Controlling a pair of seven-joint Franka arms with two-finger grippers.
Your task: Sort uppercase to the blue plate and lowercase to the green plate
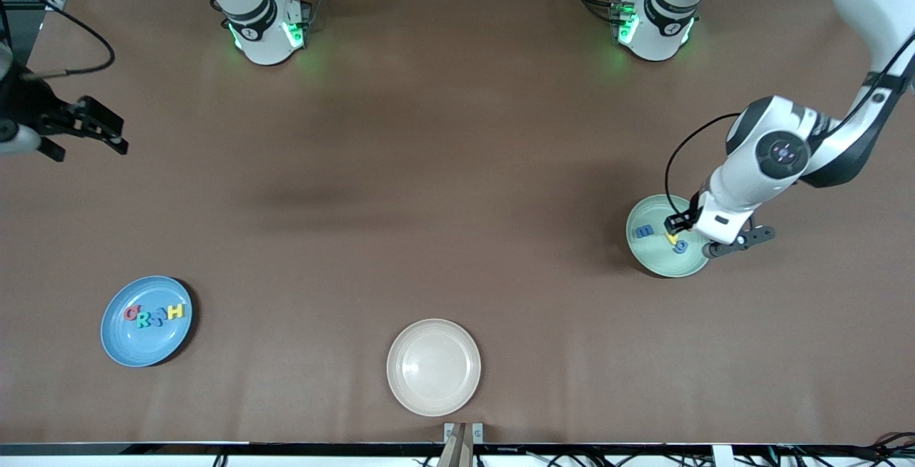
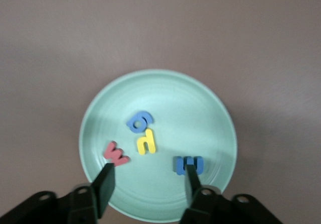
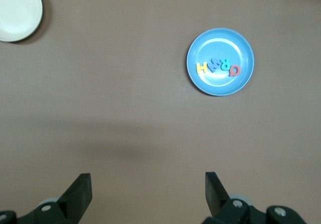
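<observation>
You are looking at the right gripper (image 1: 89, 131) hanging over bare table (image 1: 429, 166) at the right arm's end, its jaws standing spread with nothing between them; that arm is waiting clear of the work. Nearer the front camera at that same end, the blue plate (image 1: 118, 342) is carrying the uppercase letters (image 1: 155, 314) in a tidy row across its middle: red Q (image 1: 131, 313), teal R (image 1: 143, 320), blue W (image 1: 159, 317) and yellow H (image 1: 176, 311), touching or nearly so, which suggests each was dropped beside the last. Moving along, the cream plate (image 1: 433, 366) is sitting bare near the table's front edge, playing no part in the sorting. At the left arm's end, the green plate (image 2: 210, 108) is holding the lowercase letters (image 2: 145, 143): blue g (image 2: 140, 121) touching yellow h (image 2: 146, 142), the red w shape (image 2: 116, 153) just beside them, and the blue m-like letter (image 2: 189, 164) set a little apart. The left gripper (image 2: 148, 184) is hovering low over this plate with its jaws released and empty, one finger just over the blue m-like letter, so that piece is probably the one just let go. Judging by both plates, you are seeing the sorting essentially complete.
</observation>
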